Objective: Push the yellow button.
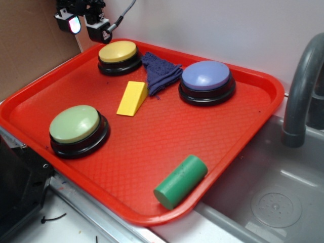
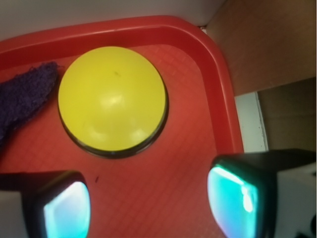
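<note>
Your yellow button [image 1: 118,52] sits in the far left corner of the red tray [image 1: 263,101], just beside the purple cloth [image 1: 161,72], which lies between it and the blue button [image 1: 206,76]. Don't confuse it with the yellow wedge block [image 1: 133,98] nearer the tray's middle or the pale green button [image 1: 75,124] at the near left. A green cylinder [image 1: 180,181] lies by the near rim, and a grey faucet [image 1: 304,86] stands over the sink on the right.

Your gripper [image 1: 83,23] hangs above the tray's far left corner, off to the side of the button and clear of it. The jaws are spread apart and hold nothing; in the wrist view the two fingertips [image 2: 233,198] frame bare tray below the button [image 2: 113,98].

Expect the dome to be hard, smooth plastic and likely slippery, on a stiff black base that should stay put. You don't need to grip it: press straight down on the centre of the dome, since an off-centre touch could slide off the curve or nudge the base.

No brand, label or writing is readable on anything in view.
</note>
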Controlling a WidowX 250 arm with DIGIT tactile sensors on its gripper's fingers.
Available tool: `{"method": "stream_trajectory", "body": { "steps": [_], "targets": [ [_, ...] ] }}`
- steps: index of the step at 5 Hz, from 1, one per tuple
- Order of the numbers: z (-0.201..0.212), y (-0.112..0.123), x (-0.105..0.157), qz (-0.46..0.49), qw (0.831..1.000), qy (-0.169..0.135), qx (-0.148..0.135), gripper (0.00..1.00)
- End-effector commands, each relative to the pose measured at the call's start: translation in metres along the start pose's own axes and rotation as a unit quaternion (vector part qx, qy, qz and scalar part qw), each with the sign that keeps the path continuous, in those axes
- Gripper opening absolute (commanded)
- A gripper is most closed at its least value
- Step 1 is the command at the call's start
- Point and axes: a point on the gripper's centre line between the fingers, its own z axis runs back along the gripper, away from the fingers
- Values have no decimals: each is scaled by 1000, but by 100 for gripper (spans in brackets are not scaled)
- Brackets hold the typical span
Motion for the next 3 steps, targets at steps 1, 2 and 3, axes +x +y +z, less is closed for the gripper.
{"method": "stream_trajectory", "body": {
  "steps": [1, 2, 3],
  "targets": [
    [53, 9, -3, 18, 998, -64, 17, 100],
    [64, 9, -7, 24, 997, -74, 16, 100],
    [74, 9, -12, 29, 997, -67, 15, 100]
  ]
}}
